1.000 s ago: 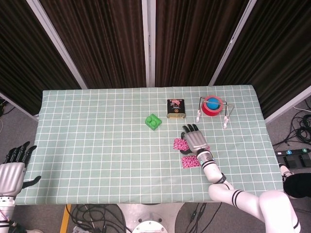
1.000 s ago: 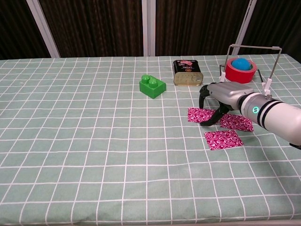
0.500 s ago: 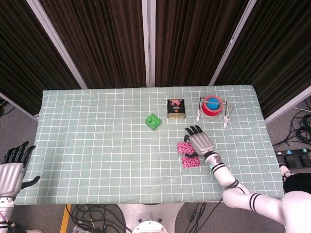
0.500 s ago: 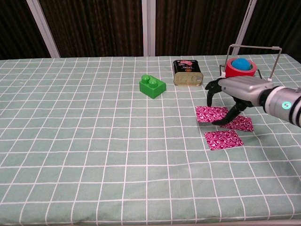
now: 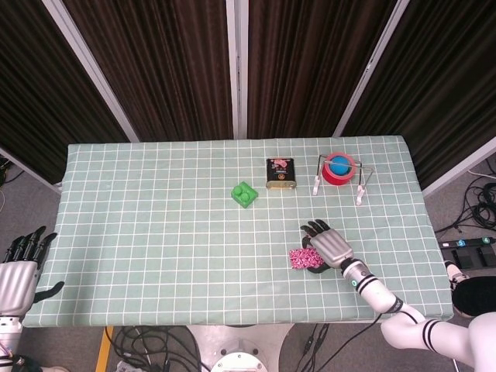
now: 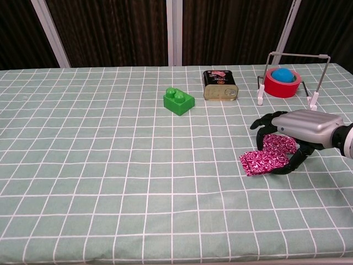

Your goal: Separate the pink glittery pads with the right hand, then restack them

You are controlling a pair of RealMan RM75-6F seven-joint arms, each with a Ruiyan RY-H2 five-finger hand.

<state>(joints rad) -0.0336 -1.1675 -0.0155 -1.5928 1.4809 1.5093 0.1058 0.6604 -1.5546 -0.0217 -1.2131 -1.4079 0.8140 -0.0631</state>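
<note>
Right hand point(image 6: 300, 132) over pink glittery pads point(image 6: 263, 159), fingers curled down onto them, grip unclear. Pads overlapped on desk point(image 6: 110, 165) under and left of palm. Left hand point(image 5: 19, 271) well apart, spread, idle.

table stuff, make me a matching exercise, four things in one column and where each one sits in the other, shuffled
Things:
1. green block
2. tin
3. red tape roll
4. pink pads

Places:
A. inside a wire stand at the far right of the table
B. under the fingers of the right hand, on the right side of the table
C. left of the tin, towards the middle of the table
D. between the green block and the wire stand

Pairs: 1-C, 2-D, 3-A, 4-B
</note>
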